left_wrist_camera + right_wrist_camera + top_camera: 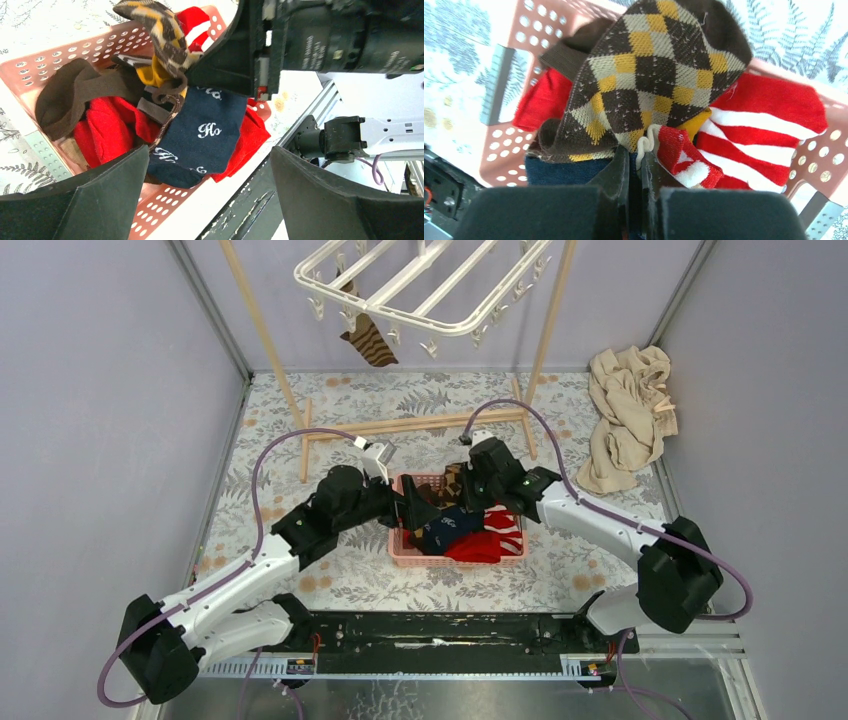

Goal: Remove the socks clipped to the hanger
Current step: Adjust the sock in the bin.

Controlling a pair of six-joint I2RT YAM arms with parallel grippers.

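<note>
The hanger [420,324] runs off the top edge of the overhead view, so its far side is unseen, and its clips are too small to read. Socks piled in the basket [420,560] hide its floor.

The table [300,420] wears a leaf-print cover between plain grey walls [100,390]. A wooden frame [420,423] stands at upper centre, and a beige cloth [630,415] is heaped at upper right.

One striped sock [368,340] hangs from the hanger's left end, well above and beyond both arms. At centre frame the right gripper reaches down to the socks in the basket, and the left hovers above it. The left gripper [210,150] gapes wide and holds nothing. The right gripper [635,160] is pinched together on the tip of the argyle sock [649,75]; the fingertips cover the exact grip.
</note>
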